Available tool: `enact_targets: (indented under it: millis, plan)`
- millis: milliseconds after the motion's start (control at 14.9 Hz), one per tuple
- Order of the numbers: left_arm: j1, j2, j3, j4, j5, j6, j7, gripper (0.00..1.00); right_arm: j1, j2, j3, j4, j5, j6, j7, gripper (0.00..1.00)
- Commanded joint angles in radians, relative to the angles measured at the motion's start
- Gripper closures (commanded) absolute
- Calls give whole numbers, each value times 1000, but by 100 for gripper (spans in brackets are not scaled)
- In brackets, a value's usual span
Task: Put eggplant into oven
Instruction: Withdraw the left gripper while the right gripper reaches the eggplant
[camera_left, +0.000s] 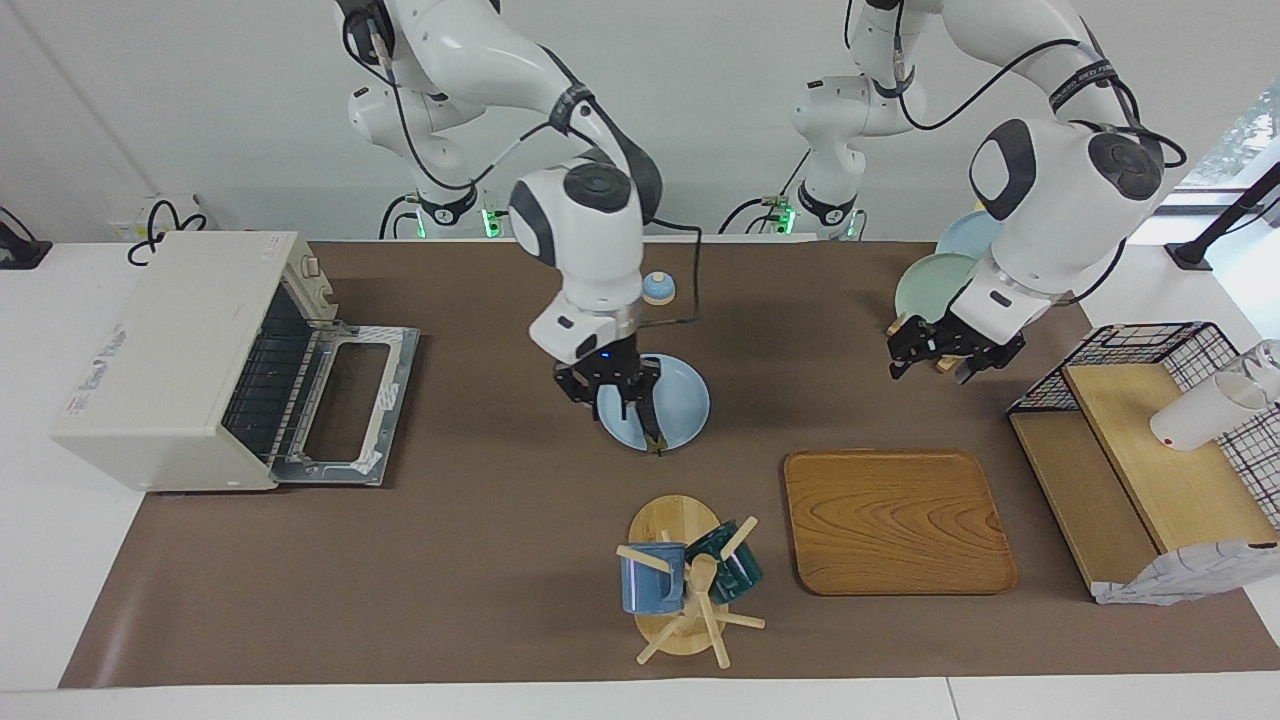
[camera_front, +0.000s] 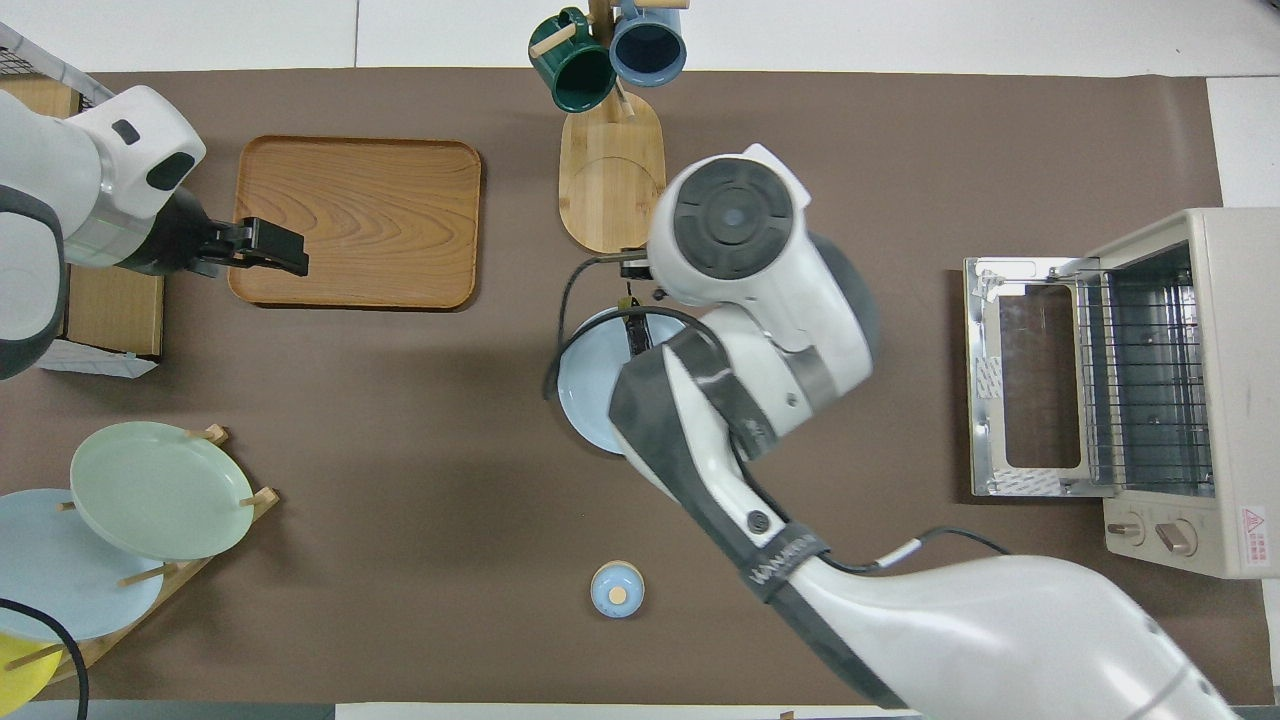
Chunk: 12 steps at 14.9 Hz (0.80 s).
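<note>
Over the blue plate (camera_left: 686, 405), the half-parted right gripper (camera_left: 607, 393) hangs above the eggplant (camera_left: 652, 425), lying lengthwise away from the robots; released left gripper (camera_left: 943, 352) waits.

Wooden tray (camera_left: 898, 520), mug tree (camera_left: 688, 590), plate rack (camera_left: 945, 290), wire shelf (camera_left: 1150, 440)

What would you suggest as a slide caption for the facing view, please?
Right gripper over the eggplant on its plate; oven open, left arm waiting.

brown mat (camera_left: 480, 560) covers table (camera_left: 60, 560); on mat: oven (camera_left: 170, 360), wooden tray (camera_left: 895, 520), blue plate (camera_left: 685, 405).
</note>
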Motion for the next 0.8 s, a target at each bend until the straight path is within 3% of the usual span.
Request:
enact_targets:
  millis: [0, 268, 469, 603, 738]
  plan:
    - [8, -43, 7, 44, 42, -100, 1, 0, 91, 211, -8, 307, -27, -103, 77, 67]
    - [6, -48, 9, 138, 87, -242, -1, 0, 164, 203, 0, 256, -76, -91, 135, 64]
    - [-11, -89, 15, 133, 108, -294, -1, 0, 167, 156, 0, 94, -78, 37, 140, 64]
    - [-23, -116, 18, 101, 108, -310, -5, 0, 167, 124, 0, 0, -78, 97, 144, 64]
    - [-23, -158, 18, 19, 108, -290, -8, 0, 168, 116, 0, -26, -74, 130, 152, 64]
